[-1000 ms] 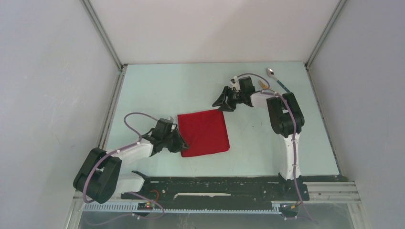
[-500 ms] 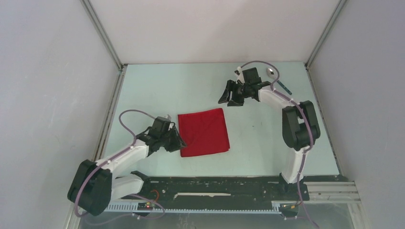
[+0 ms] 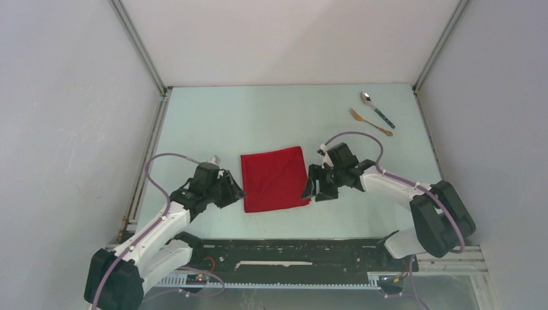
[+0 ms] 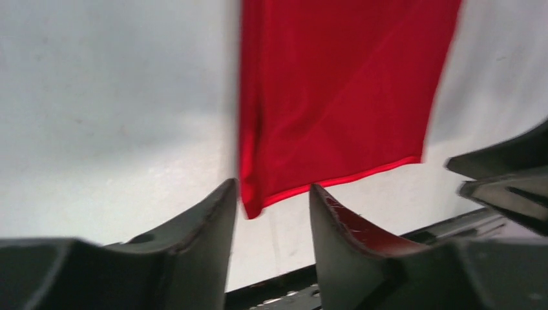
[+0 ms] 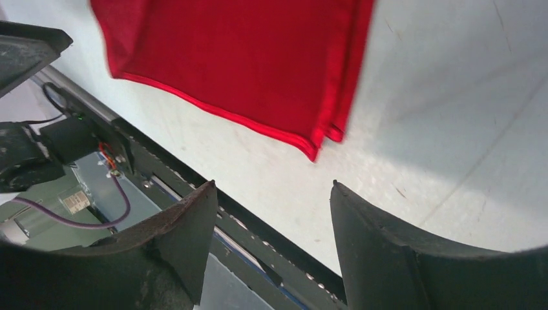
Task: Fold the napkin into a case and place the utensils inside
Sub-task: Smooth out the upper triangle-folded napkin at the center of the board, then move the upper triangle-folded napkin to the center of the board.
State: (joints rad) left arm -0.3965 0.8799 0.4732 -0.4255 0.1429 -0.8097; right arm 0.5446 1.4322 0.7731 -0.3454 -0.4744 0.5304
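Note:
The red napkin (image 3: 274, 179) lies flat mid-table as a folded, nearly square cloth with layered edges. My left gripper (image 3: 238, 194) is open at its near left corner. In the left wrist view that corner of the napkin (image 4: 336, 97) lies on the table just past the left gripper (image 4: 271, 184), whose jaws stand apart and grip nothing. My right gripper (image 3: 312, 190) is open beside the near right corner. The right wrist view shows the napkin (image 5: 239, 58) beyond the empty right gripper (image 5: 272, 183). The utensils, a spoon (image 3: 377, 108) and a fork (image 3: 370, 122), lie at the far right.
A black rail (image 3: 291, 245) runs along the table's near edge, close behind both grippers, and shows as the rail (image 5: 258, 239) in the right wrist view. White walls with metal corner posts (image 3: 139, 48) enclose the table on three sides.
The right arm swung from the far side near the utensils down to the napkin's near right corner. The left gripper opened and drew slightly back off the near left corner. The napkin stayed put.

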